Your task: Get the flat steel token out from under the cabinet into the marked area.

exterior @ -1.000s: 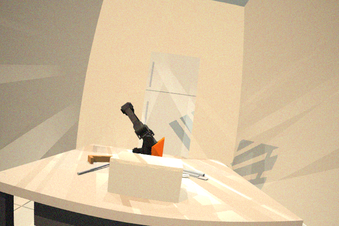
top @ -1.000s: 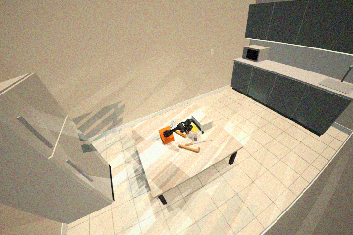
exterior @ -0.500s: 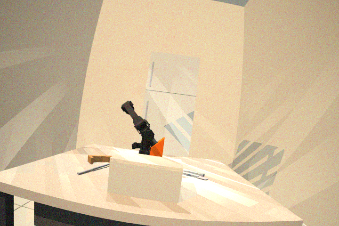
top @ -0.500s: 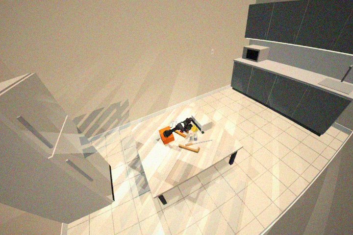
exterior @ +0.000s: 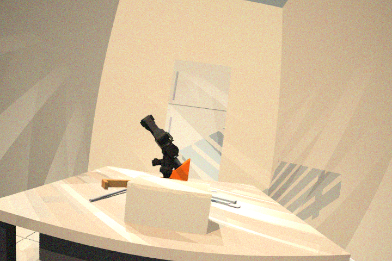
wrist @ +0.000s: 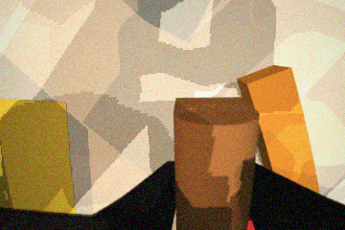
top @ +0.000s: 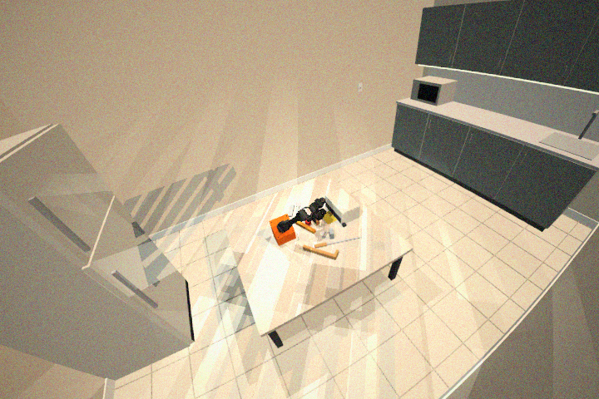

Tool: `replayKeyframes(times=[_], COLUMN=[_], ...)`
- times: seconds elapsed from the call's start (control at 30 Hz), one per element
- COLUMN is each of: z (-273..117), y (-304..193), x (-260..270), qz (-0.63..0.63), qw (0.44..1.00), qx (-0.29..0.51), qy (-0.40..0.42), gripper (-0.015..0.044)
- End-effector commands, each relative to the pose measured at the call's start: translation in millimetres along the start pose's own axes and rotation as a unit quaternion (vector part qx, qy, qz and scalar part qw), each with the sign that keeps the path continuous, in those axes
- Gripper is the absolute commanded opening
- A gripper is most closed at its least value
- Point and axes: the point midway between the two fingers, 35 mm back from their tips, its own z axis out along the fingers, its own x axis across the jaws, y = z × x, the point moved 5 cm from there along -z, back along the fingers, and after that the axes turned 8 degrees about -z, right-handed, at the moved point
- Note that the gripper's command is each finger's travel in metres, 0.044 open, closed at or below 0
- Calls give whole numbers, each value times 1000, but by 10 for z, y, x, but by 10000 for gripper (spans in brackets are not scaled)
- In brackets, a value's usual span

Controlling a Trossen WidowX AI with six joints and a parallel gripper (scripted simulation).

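Note:
My gripper [wrist: 208, 170] [top: 316, 219] is shut on a brown block-like handle [wrist: 195, 149], which stands up between the black fingers in the wrist view. A bit of red shows beside its lower end; the rest of the held thing is hidden. The cream cabinet [top: 344, 205] [exterior: 169, 207] stands beyond the gripper, with a dark strip along its front. A yellow patch [top: 329, 217] [wrist: 36, 153] lies in front of the cabinet, left of the handle in the wrist view. I cannot make out the steel token in any view.
An orange bar [top: 305, 227] [wrist: 283, 129] lies close to the gripper. Small grey blocks [top: 330, 233], a thin rod [top: 343, 241] with a wooden handle, and a wooden L-shaped stick [top: 319, 252] [exterior: 116, 183] lie to one side. Metal rods [exterior: 225, 199] lie on the other side.

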Motion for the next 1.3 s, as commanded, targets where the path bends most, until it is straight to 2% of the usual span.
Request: replayKeyframes(times=[0.0,0.77,1.27], z=[-131,-587,-625], y=[5,93,-47], x=[-6,-158,60], qz=[3,2,3], qw=[1000,1000,1000], qx=[6,7,8], qy=[8,8,8], gripper=[0,0,0])
